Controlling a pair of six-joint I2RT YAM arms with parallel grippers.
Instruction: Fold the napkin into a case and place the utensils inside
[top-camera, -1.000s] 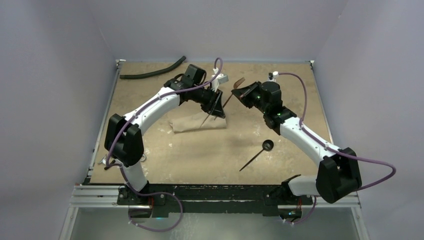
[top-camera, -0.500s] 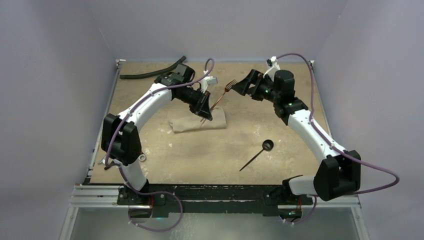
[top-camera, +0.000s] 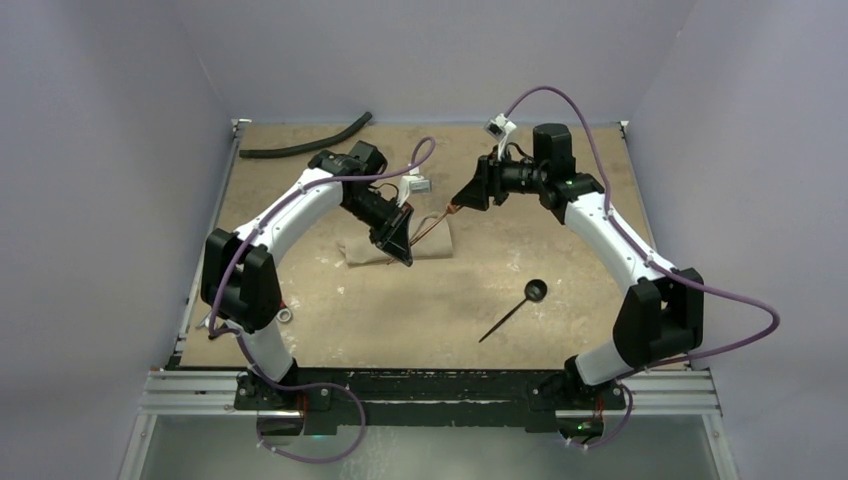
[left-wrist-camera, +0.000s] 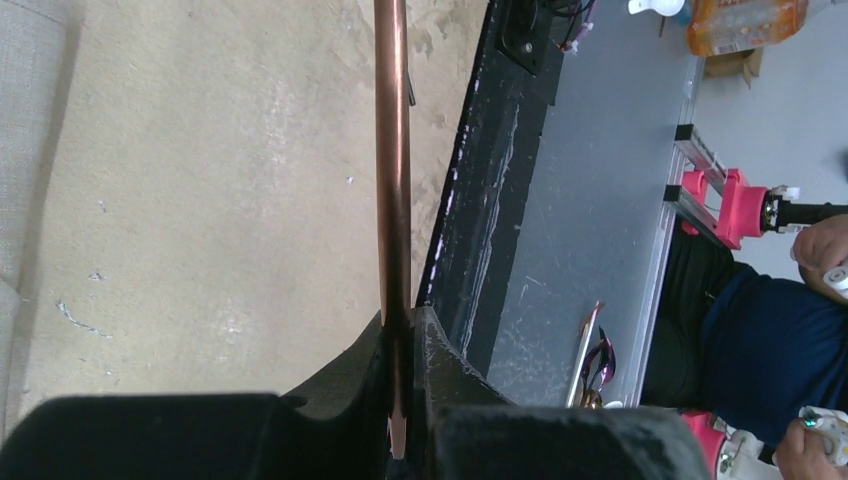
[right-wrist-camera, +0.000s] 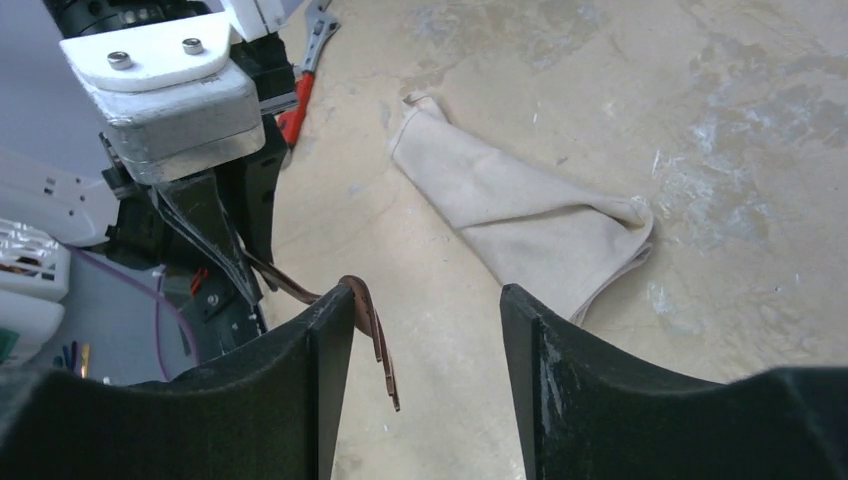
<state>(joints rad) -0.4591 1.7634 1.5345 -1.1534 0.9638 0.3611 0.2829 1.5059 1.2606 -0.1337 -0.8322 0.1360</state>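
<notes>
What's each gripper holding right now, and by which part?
Left gripper clamps the fork by its handle end. Right gripper is open, holding nothing.

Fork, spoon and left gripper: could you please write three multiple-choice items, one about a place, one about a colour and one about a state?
1. Where is the spoon?
A. held in a gripper
B. standing upright
C. lying flat on the table

2. What colour is the fork?
A. silver
B. copper
C. black

3. In what state is the left gripper?
A. shut on the fork's handle
B. open and empty
C. open around the spoon

Answers:
1 C: the top view shows it lying on the table, with nothing holding it.
2 B: the left wrist view shows a copper shaft.
3 A: in that view, the jaws clamp the handle with no gap.
</notes>
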